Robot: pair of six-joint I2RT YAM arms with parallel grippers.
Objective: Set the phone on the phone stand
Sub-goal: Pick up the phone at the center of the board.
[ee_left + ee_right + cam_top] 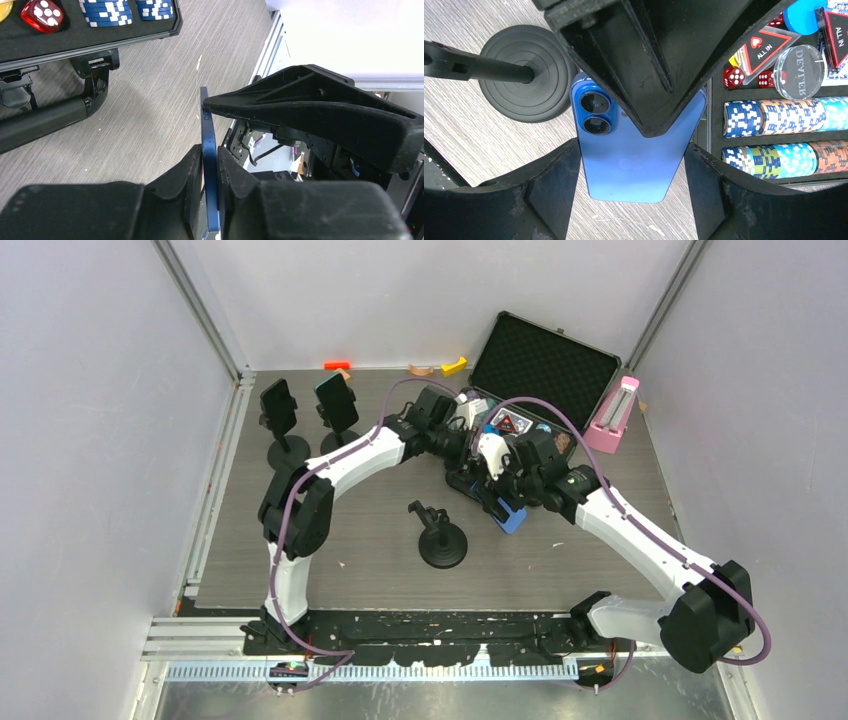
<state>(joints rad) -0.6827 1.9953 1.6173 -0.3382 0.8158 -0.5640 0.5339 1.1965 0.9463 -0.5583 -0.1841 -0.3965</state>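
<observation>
One phone (629,165), partly hidden behind the left pincer (210,156).

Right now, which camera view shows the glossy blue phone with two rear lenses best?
The right wrist view: the glossy blue phone shows its back and both lenses there. The left wrist view gives only its thin edge; the top external view, only a small blue patch.
</observation>
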